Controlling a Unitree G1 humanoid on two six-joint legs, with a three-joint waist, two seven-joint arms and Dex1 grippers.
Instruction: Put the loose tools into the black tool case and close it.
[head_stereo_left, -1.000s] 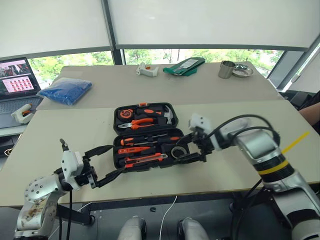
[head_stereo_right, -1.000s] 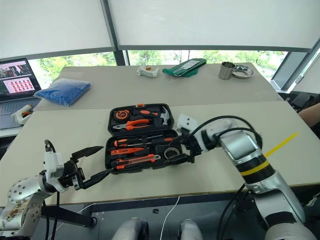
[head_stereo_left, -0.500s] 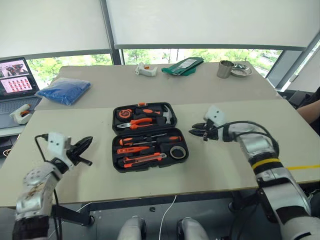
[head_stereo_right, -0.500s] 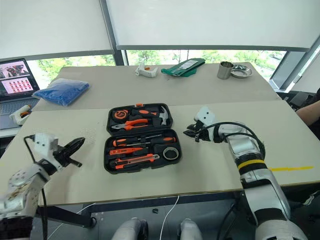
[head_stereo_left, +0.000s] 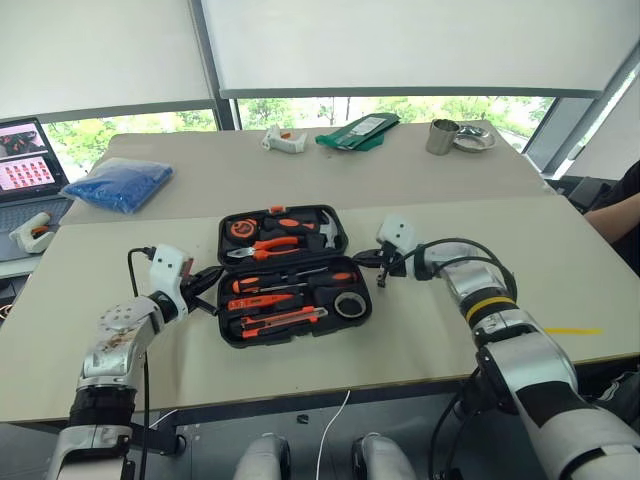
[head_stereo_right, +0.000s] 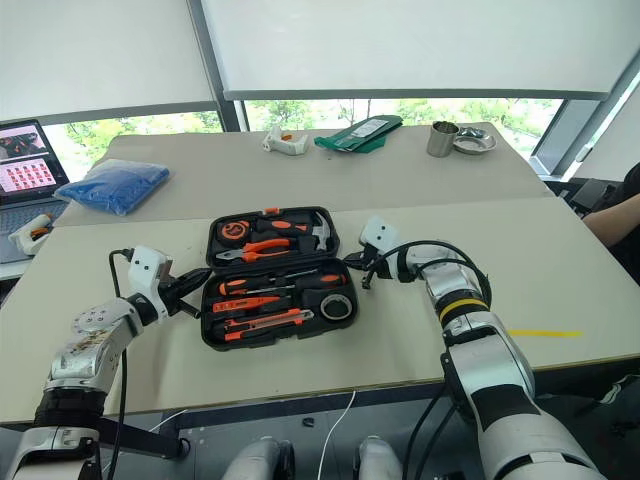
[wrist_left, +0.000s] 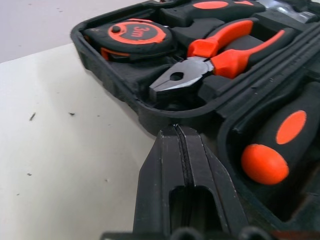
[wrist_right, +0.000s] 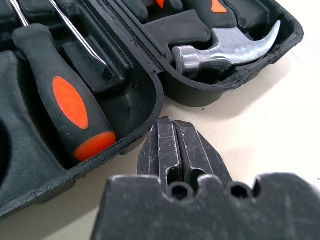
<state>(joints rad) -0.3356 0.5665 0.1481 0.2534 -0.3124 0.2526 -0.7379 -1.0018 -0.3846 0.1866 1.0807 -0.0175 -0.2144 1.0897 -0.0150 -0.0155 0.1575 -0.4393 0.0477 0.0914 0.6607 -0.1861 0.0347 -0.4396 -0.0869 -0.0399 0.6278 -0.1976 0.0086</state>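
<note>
On the pale table (head_stereo_left: 120, 250) by the windows, the black tool case (head_stereo_left: 292, 274) lies open at frame centre, the loose tools (head_stereo_left: 285, 302) seated in its recesses. Left gripper (head_stereo_left: 208, 281) and right gripper (head_stereo_left: 379, 262) flank its hinge line, both pinched together on nothing. Closed tips may slip off the rim — shoving the case sideways rather than folding it.

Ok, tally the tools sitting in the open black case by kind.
Orange-and-black screwdrivers: 2
Orange-handled pliers: 1
Steel-headed hammer: 1
Orange-and-black tape measure: 1
Orange utility knife: 1
Slim orange tester pen: 1
Black tape roll: 1
Total: 8
</note>
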